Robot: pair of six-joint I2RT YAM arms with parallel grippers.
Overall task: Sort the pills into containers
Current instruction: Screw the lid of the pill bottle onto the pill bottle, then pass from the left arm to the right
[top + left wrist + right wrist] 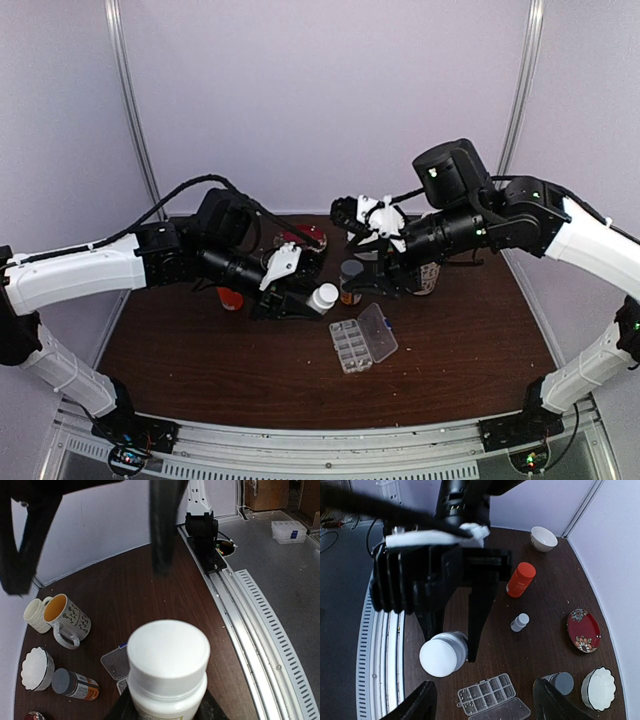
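Note:
The containers are the small square compartments of a clear flat organizer (352, 345) (487, 694), lying open on the brown table with its lid (378, 330) folded out. Pale specks lie in some compartments; I cannot tell whether they are pills. My left gripper (305, 298) (165, 707) is shut on a white capped bottle (322, 297) (167, 655) (442, 654), held above the table just left of the organizer. My right gripper (372, 278) (485, 705) hangs open and empty over the organizer, with the bottle beyond its fingertips and apart from them.
An orange pill bottle with a grey cap (350, 275) (560, 682) stands behind the organizer. Also on the table: a mug (67, 617), a ribbed cup (36, 614), a scalloped bowl (598, 689), a red dish (584, 630), a red-orange bottle (521, 579), a small white bottle (520, 622).

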